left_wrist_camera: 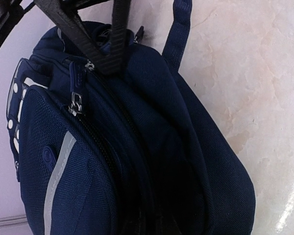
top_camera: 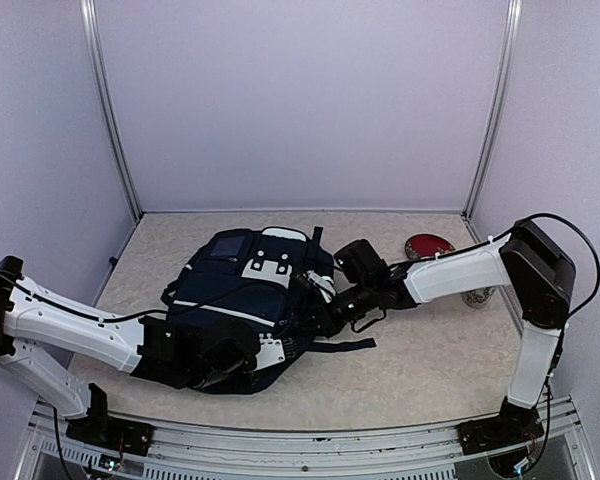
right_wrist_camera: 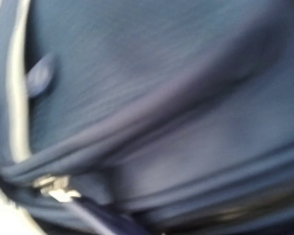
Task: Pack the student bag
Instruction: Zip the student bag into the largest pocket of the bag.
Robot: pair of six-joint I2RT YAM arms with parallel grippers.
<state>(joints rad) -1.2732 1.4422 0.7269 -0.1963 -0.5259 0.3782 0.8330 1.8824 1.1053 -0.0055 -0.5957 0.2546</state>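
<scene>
The student bag [top_camera: 242, 285], a large dark navy backpack with white patches and a pale stripe, lies flat mid-table. My left gripper [top_camera: 230, 362] presses into the bag's near end. In the left wrist view the bag [left_wrist_camera: 152, 147] fills most of the frame and my own fingers are hidden in a dark fold. My right gripper [top_camera: 320, 312] is at the bag's right side. Its black fingers [left_wrist_camera: 105, 54] meet in a point on the fabric next to a zipper pull [left_wrist_camera: 77, 104]. The right wrist view is blurred navy fabric [right_wrist_camera: 161, 98] with a metal zipper pull [right_wrist_camera: 54, 188].
A red round object [top_camera: 428, 245] lies at the back right by the wall. A small pale object [top_camera: 477, 297] sits behind the right arm. A black strap [top_camera: 342, 346] trails from the bag toward the right. Walls close off three sides.
</scene>
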